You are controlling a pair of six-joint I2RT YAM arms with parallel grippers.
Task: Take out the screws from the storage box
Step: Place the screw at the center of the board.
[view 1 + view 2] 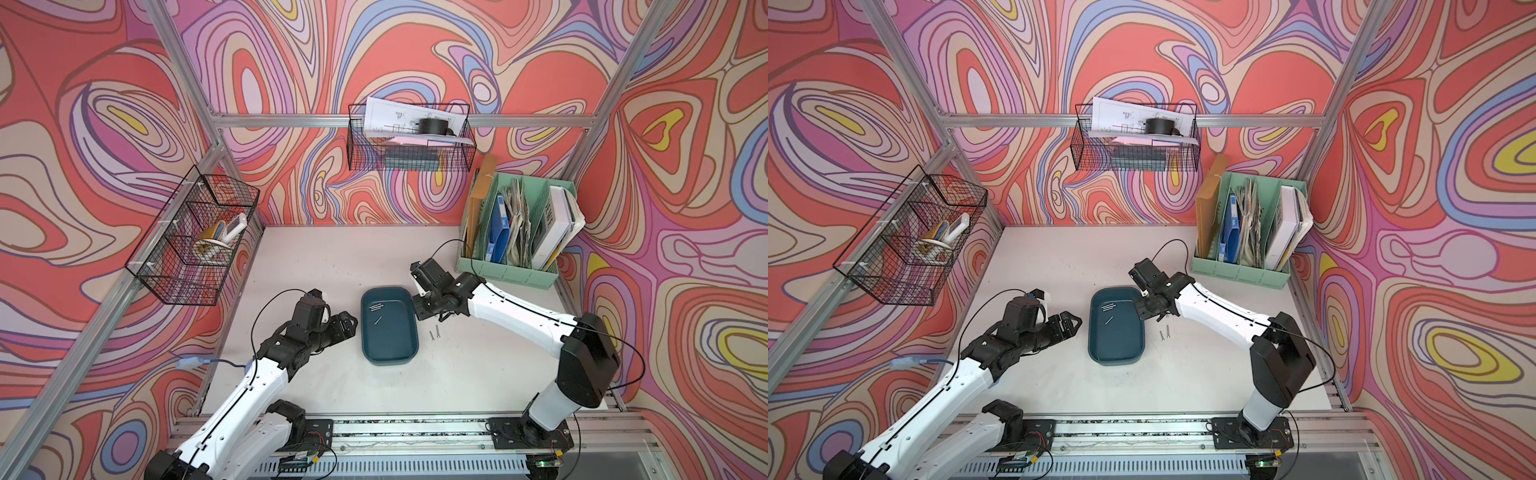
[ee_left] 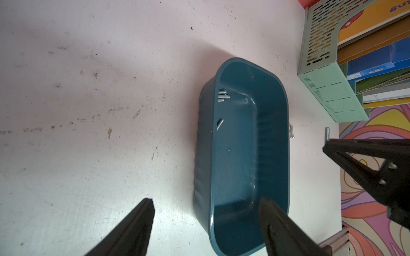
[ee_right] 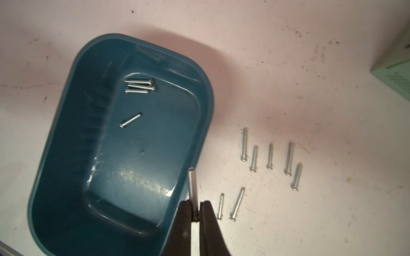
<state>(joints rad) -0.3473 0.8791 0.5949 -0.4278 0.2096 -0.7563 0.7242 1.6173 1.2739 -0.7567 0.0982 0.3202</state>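
- right pincer [image 3: 195, 209] clenched on the held screw [image 3: 192, 184]: pinched at one end, shaft poking straight out past the tips.
- Free end of it sits over the rim of the storage box [image 3: 73, 124], on the side nearest the tips. Touching the rim or not, can't tell.
- Just beside the tips, on the side away from the box: pair of screws [image 3: 237, 204] flat on the table [image 3: 310, 88], close tog. but apart.
- Further out, same side: row of five screws [image 3: 270, 156], roughly parallel, each apart from the next, all on the table.
- Inside the box, well ahead of the tips: lone screw [image 3: 130, 120] lying slantwise on the floor.
- Beyond that, twd the box's far end: bunch of three screws [image 3: 139, 86], side by side and touching.
- In a top view the right pincer [image 1: 422, 309] is up against one long side of the box.
- The left pincer [image 1: 349, 322] sits across the box from it, near the opp. long side but apart.
- Left wrist view: left pincer [image 2: 206, 200] released, jaws wide apart w/ nothing gripped, box lying ahead of its fingers [image 2: 142, 221].
- Well past the right pincer, at the table's back corner: mint-green file organiser [image 1: 511, 266], upright and stuffed w/ folders.
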